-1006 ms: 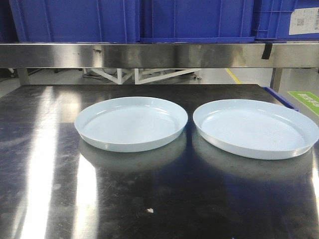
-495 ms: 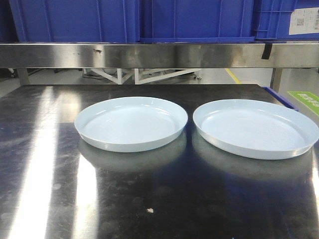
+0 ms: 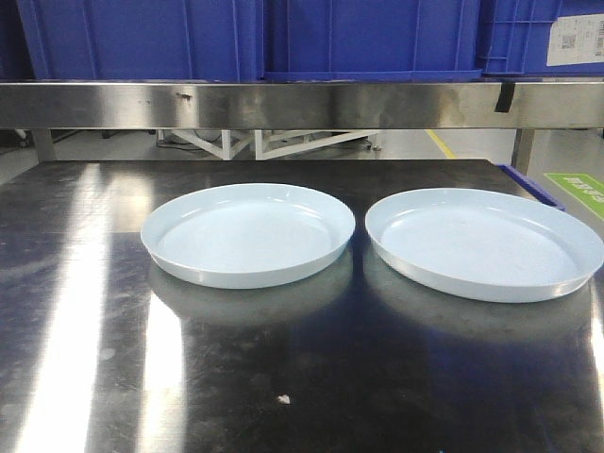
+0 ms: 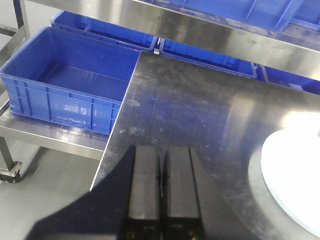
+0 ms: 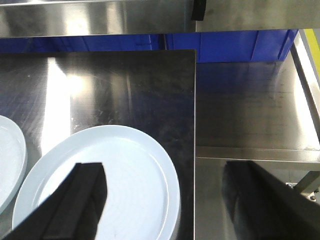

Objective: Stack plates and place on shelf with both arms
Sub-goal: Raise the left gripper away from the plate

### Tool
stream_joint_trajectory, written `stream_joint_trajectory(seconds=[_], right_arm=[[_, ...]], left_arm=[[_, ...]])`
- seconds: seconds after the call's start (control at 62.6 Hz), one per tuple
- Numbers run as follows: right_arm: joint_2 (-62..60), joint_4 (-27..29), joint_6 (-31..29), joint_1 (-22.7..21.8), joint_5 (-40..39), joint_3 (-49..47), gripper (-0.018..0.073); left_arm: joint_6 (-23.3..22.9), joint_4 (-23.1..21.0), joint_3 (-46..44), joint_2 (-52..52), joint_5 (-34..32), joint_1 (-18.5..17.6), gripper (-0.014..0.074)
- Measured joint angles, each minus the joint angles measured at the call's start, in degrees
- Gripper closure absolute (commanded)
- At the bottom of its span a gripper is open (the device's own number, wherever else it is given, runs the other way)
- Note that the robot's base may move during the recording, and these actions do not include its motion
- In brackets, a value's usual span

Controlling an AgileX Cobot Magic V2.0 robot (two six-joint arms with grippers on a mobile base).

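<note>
Two pale-blue round plates lie side by side on the dark steel table [image 3: 283, 377]: the left plate [image 3: 248, 233] and the right plate [image 3: 483, 243]. No gripper shows in the front view. In the left wrist view my left gripper [image 4: 161, 152] is shut and empty above the table's left edge, with the left plate [image 4: 292, 175] off to its right. In the right wrist view my right gripper [image 5: 162, 172] is open wide above the right plate [image 5: 125, 185]; one finger is over the plate, the other beyond the table's right edge. The left plate's rim [image 5: 10, 160] shows at far left.
A steel shelf [image 3: 302, 102] with blue bins [image 3: 368, 38] on top spans the back above the table. A blue bin [image 4: 65, 85] sits on a lower rack left of the table. A lower steel surface [image 5: 250, 115] lies right of the table.
</note>
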Motion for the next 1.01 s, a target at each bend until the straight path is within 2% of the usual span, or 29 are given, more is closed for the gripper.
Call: stream_joint_trajectory(seconds=[0.527, 0.607, 0.703, 0.751, 0.767, 0.831, 1.006], right_arm=[[0.0, 0.0, 0.0, 0.0, 1.0, 0.0, -0.0017], [0.0, 0.0, 0.0, 0.0, 1.1, 0.0, 0.0085], [0.0, 0.0, 0.0, 0.0, 1.6, 0.0, 0.0328], [0.0, 0.0, 0.0, 0.0, 2.4, 0.0, 0.0497], [0.0, 0.0, 0.0, 0.0, 2.9, 0.0, 0.0529], [0.0, 0.0, 0.0, 0.0, 4.4, 0.0, 0.0475], [0.0, 0.0, 0.0, 0.0, 6.8, 0.0, 0.0453]], left_arm=[[0.0, 0.0, 0.0, 0.0, 0.7, 0.0, 0.0496], [0.0, 0.0, 0.0, 0.0, 0.7, 0.0, 0.0496], [0.0, 0.0, 0.0, 0.0, 0.7, 0.0, 0.0496], [0.0, 0.0, 0.0, 0.0, 0.7, 0.0, 0.0496], [0.0, 0.0, 0.0, 0.0, 0.7, 0.0, 0.0496], [0.0, 0.0, 0.0, 0.0, 0.7, 0.0, 0.0496], [0.0, 0.0, 0.0, 0.0, 0.7, 0.0, 0.0496]])
